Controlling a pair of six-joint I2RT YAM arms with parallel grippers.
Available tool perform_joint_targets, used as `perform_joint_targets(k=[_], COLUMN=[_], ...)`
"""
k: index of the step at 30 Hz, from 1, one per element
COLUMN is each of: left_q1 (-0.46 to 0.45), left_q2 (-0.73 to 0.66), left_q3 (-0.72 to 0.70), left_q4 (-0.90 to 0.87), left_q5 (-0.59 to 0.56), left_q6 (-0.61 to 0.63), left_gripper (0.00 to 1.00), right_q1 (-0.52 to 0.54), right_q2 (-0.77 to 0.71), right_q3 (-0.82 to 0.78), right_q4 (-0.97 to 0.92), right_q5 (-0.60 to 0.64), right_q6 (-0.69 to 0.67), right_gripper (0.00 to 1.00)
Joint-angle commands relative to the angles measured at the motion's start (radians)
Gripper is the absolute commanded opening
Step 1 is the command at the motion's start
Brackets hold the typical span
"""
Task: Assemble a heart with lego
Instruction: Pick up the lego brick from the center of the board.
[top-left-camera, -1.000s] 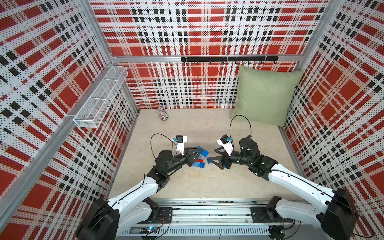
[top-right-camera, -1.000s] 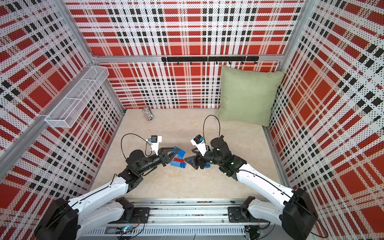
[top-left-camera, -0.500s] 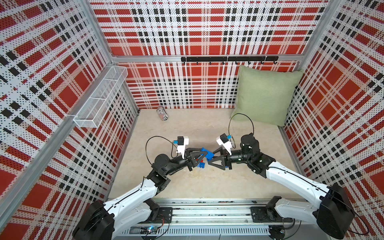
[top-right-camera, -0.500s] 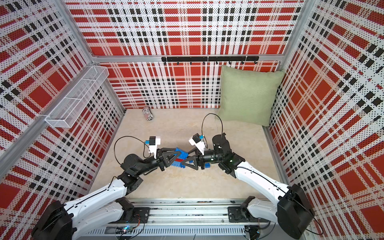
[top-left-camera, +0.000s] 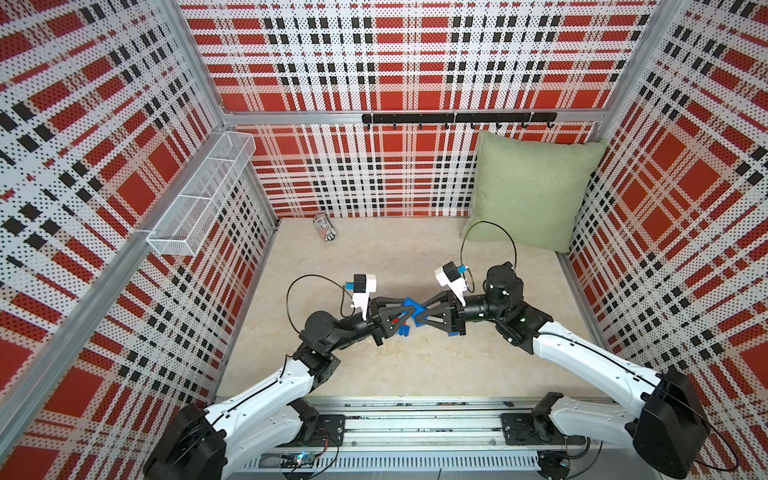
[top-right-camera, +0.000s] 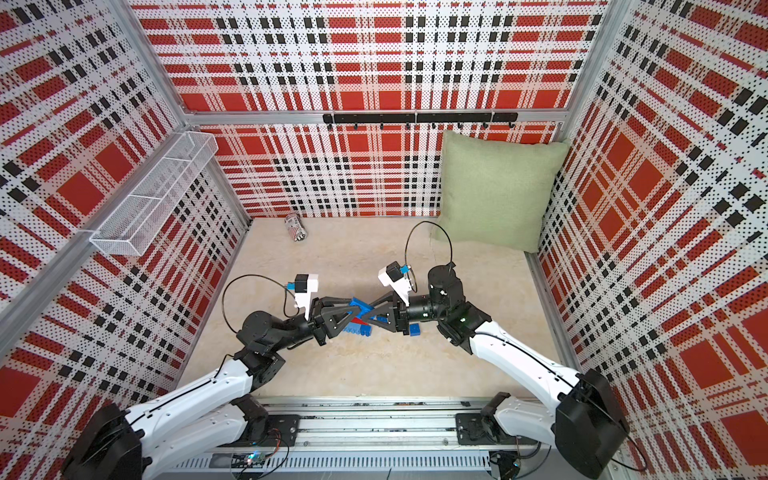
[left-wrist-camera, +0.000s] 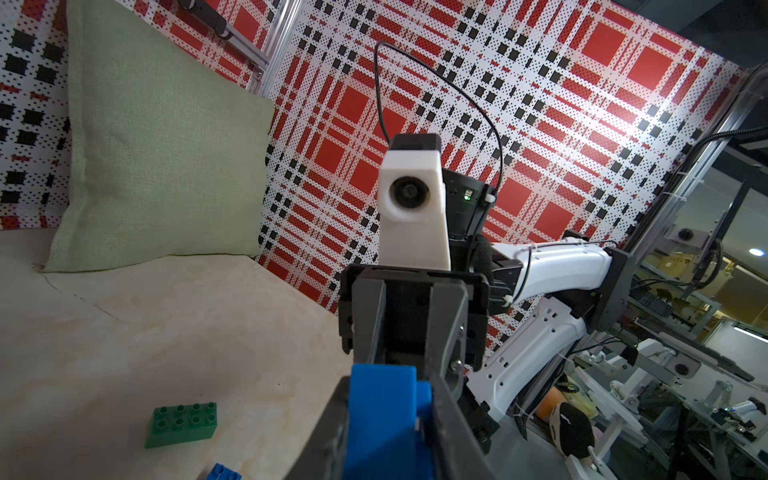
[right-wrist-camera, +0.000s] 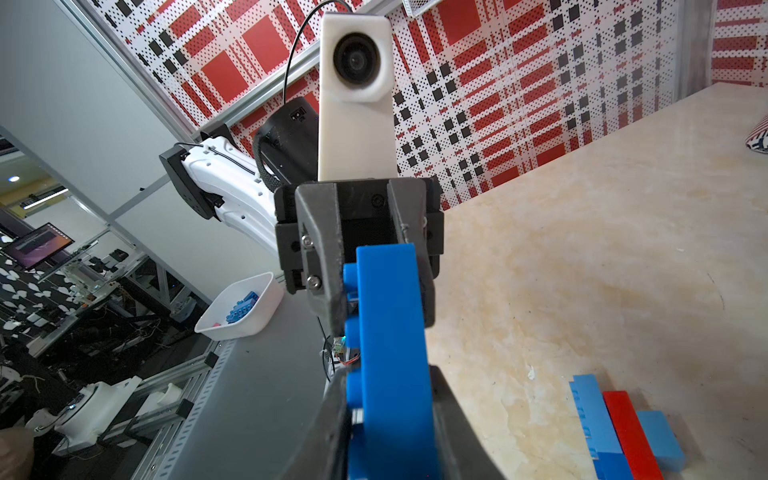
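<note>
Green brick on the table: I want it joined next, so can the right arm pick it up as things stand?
Probably not yet. The right tool is shut on a blue brick, which also sits in the left tool. The green brick itself lies uncovered nearby.

— Red, black and white plaid panels (top-left-camera: 395, 62) walled the cell; a green cushion (top-left-camera: 528, 191) leaned in the far corner.
— A wire basket (top-left-camera: 199, 195) hung on a side wall, above pale marbled flooring (top-left-camera: 395, 257).
</note>
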Motion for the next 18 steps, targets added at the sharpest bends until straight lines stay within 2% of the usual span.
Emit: perform_joint_targets(k=[1, 3, 7, 10, 15, 18], left_q1=[0.04, 0.071, 0.143, 0.191, 0.267, 0.332], left_q2=[-0.016, -0.04, -0.127, -0.206, -0.242, -0.233], left_q3=[-0.021, -0.025, -0.031, -0.04, -0.032, -0.068], left_q4=[-0.02, -0.055, -0.203, -0.352, -0.625, -0.652], left_q5=[-0.025, -0.067, -0.172, -0.274, -0.463, -0.455], left_q6=[-0.002, -0.02, -0.031, -0.032, -0.032, -0.06], left_gripper=[0.56, 0.68, 0.73, 0.76, 0.77, 0.75], right_q1=[0.008, 0.018, 0.09, 0.184, 0.354, 0.417], right_q2=[0.006, 0.023, 0.092, 0.184, 0.381, 0.472], right_q3=[0.055, 0.078, 0.122, 0.144, 0.198, 0.21], right_q4=[-0.103, -0.191, -0.35, -0.392, -0.407, -0.367], right_q5=[0.121, 0.212, 0.543, 0.772, 1.029, 1.084], right_q6=[-0.075, -0.14, -0.252, -0.291, -0.327, -0.332], right_gripper=[0.2, 0.2, 0.19, 0.2, 0.19, 0.19])
